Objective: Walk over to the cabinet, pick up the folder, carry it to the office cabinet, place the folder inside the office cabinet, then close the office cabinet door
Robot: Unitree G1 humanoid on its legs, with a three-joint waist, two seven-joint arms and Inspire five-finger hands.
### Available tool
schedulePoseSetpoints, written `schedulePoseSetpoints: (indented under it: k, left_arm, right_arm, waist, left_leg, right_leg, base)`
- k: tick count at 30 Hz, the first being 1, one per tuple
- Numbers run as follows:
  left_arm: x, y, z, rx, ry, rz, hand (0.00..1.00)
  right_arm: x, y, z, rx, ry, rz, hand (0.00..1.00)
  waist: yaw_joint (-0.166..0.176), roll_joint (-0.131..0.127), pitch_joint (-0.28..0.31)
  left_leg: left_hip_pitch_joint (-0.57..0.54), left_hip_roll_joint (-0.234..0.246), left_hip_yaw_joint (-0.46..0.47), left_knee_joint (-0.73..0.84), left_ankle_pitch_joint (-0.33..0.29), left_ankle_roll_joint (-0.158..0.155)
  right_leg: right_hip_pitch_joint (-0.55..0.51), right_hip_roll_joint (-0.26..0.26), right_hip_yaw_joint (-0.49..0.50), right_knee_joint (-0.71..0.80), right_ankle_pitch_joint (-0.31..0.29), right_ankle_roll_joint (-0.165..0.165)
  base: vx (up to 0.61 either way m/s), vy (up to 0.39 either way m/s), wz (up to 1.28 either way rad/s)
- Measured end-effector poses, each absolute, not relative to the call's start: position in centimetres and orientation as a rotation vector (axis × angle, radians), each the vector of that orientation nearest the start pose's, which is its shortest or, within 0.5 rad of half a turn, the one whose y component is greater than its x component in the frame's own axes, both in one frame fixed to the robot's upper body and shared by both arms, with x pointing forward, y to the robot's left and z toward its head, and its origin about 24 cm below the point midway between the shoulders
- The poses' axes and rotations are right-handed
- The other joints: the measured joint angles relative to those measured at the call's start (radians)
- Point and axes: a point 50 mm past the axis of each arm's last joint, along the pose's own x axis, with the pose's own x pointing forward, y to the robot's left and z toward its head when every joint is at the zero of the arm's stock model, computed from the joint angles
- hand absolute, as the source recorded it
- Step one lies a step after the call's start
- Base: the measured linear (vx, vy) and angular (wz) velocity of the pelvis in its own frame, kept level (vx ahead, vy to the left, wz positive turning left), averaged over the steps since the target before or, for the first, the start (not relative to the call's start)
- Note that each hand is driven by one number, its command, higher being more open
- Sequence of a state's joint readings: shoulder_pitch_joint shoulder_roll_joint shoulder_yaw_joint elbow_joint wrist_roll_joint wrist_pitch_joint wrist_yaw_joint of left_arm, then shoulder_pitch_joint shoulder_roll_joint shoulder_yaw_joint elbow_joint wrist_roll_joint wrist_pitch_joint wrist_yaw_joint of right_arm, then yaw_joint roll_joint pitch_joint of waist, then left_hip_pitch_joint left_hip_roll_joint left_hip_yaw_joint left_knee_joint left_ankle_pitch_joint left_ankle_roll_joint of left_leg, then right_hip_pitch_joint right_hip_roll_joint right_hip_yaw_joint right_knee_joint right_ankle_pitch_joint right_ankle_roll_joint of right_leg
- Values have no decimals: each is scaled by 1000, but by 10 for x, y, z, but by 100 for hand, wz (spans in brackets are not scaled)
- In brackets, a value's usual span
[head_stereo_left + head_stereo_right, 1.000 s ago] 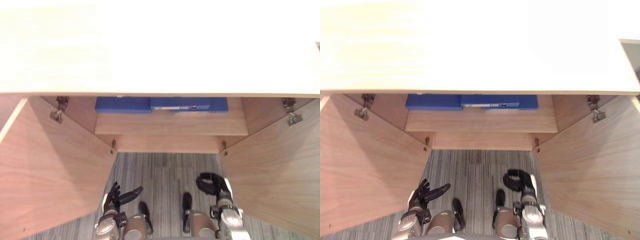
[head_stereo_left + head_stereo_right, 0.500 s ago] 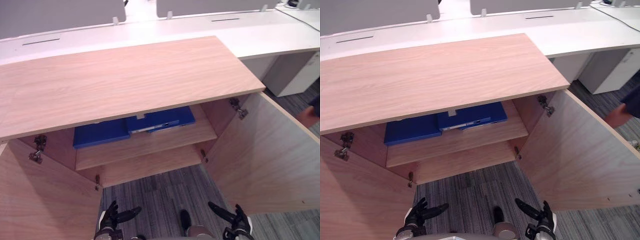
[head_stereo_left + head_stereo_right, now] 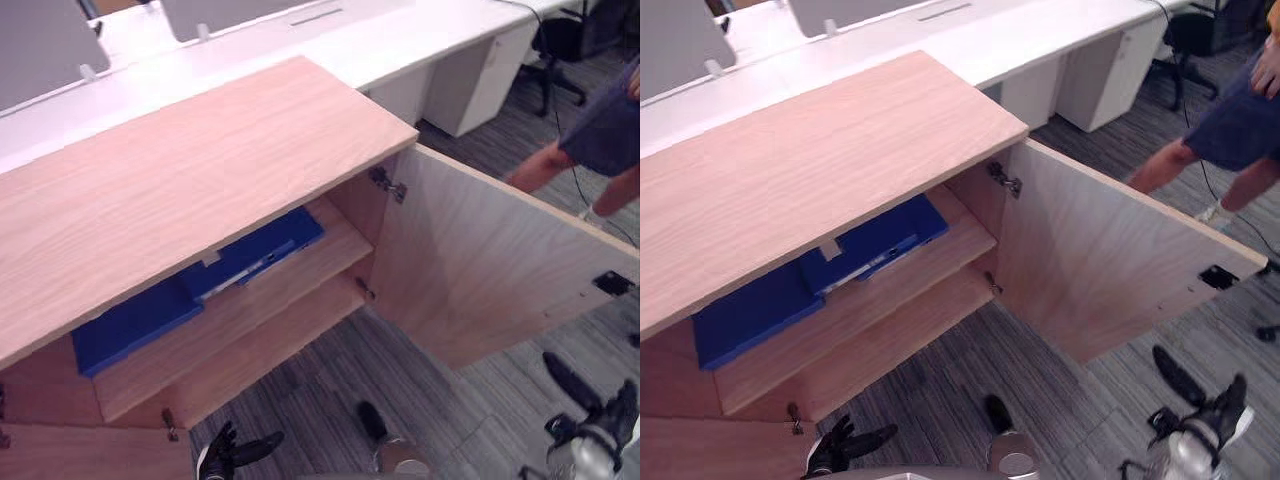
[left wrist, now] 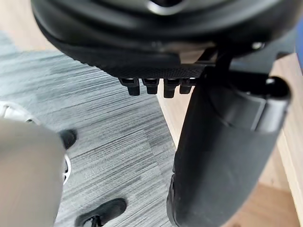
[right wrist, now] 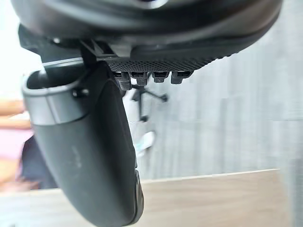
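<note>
Matt woodgrain cabinet (image 3: 180,190); metal hinge (image 3: 386,185); ribbed grey carpet floor (image 3: 320,375).

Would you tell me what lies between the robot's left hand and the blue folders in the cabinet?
Between the left hand and blue folders, the left eye view shows grey striped carpet, then the lower wooden shelf and the upper shelf's front.

The cabinet (image 3: 820,150) door (image 3: 1100,260) stands open; three blue folders (image 3: 875,240) lie on the upper shelf (image 3: 915,275), one at its left end. The left hand (image 3: 832,453) and right hand (image 3: 1202,428) hang low, fingers straight.
</note>
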State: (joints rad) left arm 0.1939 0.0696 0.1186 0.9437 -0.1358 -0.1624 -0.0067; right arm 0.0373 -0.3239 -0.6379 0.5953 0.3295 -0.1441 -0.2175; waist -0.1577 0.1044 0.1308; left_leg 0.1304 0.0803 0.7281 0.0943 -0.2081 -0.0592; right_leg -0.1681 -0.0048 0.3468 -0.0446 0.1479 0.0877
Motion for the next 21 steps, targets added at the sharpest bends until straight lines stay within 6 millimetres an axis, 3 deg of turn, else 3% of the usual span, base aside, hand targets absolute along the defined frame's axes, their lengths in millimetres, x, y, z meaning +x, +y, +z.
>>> schedulePoseSetpoints:
  k: [5,8,16,21]
  left_arm:
    - [92,200,-150,-67,919,206,100]
    - [96,199,-149,-57,908,183,100]
    - [99,197,-149,-50,901,162,100]
    - [101,197,-148,-36,896,155,100]
  right_arm:
    - [222,-385,28,-82,161,-762,100]
    - [245,-379,42,-138,143,-684,100]
    - [254,-370,51,-306,158,-568,100]
    - [229,-348,60,-394,75,-454,100]
  waist:
    - [-2,36,51]
    - [0,37,70]
    - [-11,34,76]
    - [-24,15,96]
  left_leg:
    - [-15,-6,-1,11,-11,-2]
    - [-19,-2,-1,15,-11,-2]
    - [-17,19,5,19,-21,-15]
    - [-17,28,13,37,-27,-15]
  right_leg:
    - [-30,7,40,0,9,14]
    - [-31,9,41,-8,12,15]
    - [-44,34,73,-8,24,12]
    - [-42,49,93,-15,40,9]
  base:
    - [6,-33,-23]
    - [-17,-73,-4]
    - [26,-71,-17]
    - [0,-75,-12]
